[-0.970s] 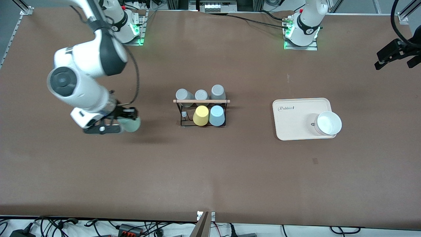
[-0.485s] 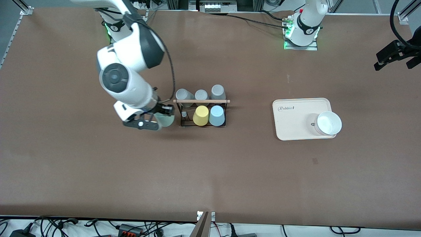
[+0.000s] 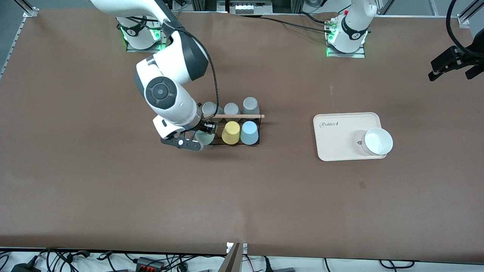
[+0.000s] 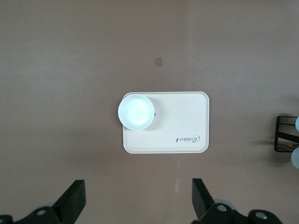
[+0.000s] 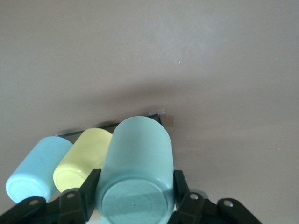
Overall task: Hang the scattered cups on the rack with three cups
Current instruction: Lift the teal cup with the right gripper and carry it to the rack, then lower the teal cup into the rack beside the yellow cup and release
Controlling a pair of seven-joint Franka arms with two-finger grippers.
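My right gripper [image 3: 202, 139] is shut on the pale mint green cup [image 3: 207, 138] and holds it over the end of the black wire rack [image 3: 216, 143] nearest the right arm. In the right wrist view the fingers [image 5: 90, 187] clamp the mint cup [image 5: 135, 154] on both sides. A light blue cup [image 3: 249, 132] sits on the rack beside a yellow cup [image 3: 231, 132]. Three grey cups [image 3: 231, 109] sit on the rack's row nearer the robots, past the wooden rod [image 3: 242, 116]. My left gripper [image 4: 138, 200] is open and empty, waiting high above the table.
A cream tray [image 3: 336, 139] with a white bowl [image 3: 377, 141] on it lies toward the left arm's end of the table. The tray [image 4: 187, 121] and bowl [image 4: 135, 112] also show in the left wrist view.
My right arm has carried the mint cup from the right arm's end of the table over to the rack's end. The left arm has not moved.
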